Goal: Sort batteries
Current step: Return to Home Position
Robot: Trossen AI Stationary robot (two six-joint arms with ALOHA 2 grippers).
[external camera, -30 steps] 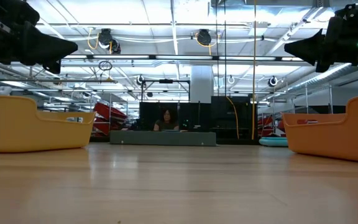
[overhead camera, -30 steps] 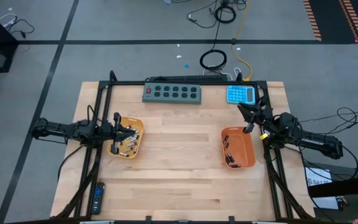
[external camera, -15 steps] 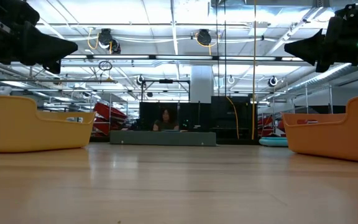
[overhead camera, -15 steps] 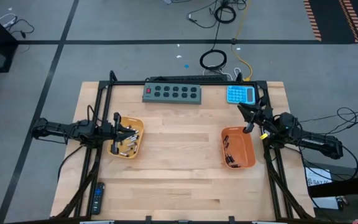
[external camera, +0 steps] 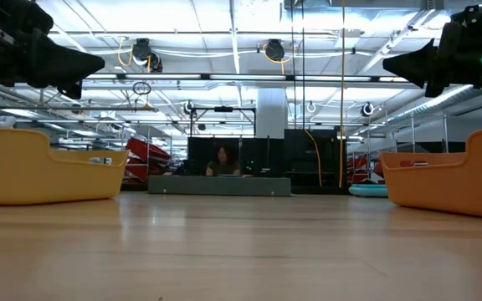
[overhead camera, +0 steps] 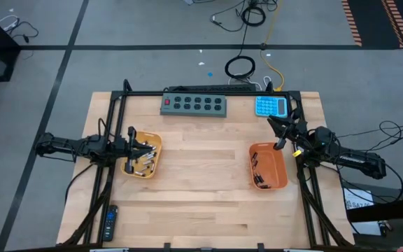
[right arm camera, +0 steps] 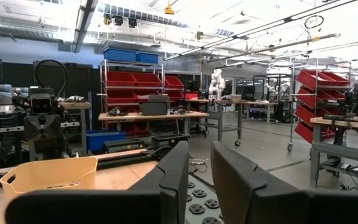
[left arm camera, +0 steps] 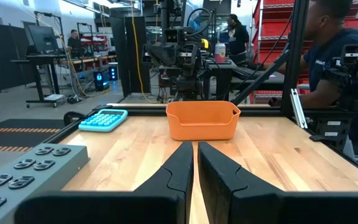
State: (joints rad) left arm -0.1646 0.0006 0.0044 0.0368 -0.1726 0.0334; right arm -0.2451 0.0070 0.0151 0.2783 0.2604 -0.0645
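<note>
1. Holding steady, both arms show no shift from a second ago. We judge the sorting done and the arms parked.
2. The left gripper (left arm camera: pixel 195 147) hangs over the yellow tray (overhead camera: pixel 159 157), left of the grey button box (overhead camera: pixel 194 104) and nearer the table's front, fingers pressed almost together on nothing.
3. The right gripper (right arm camera: pixel 200 144) hovers right of that box, by the orange tray's (overhead camera: pixel 284 175) far edge, fingers slightly spread and empty.
4. Silvery batteries (overhead camera: pixel 140 165), small glinting cylinders, lie heaped in the yellow tray; dark batteries (overhead camera: pixel 259 178) sit in the orange one. Both trays are smooth, round-cornered plastic on a pale planked table (overhead camera: pixel 201 203).
</note>
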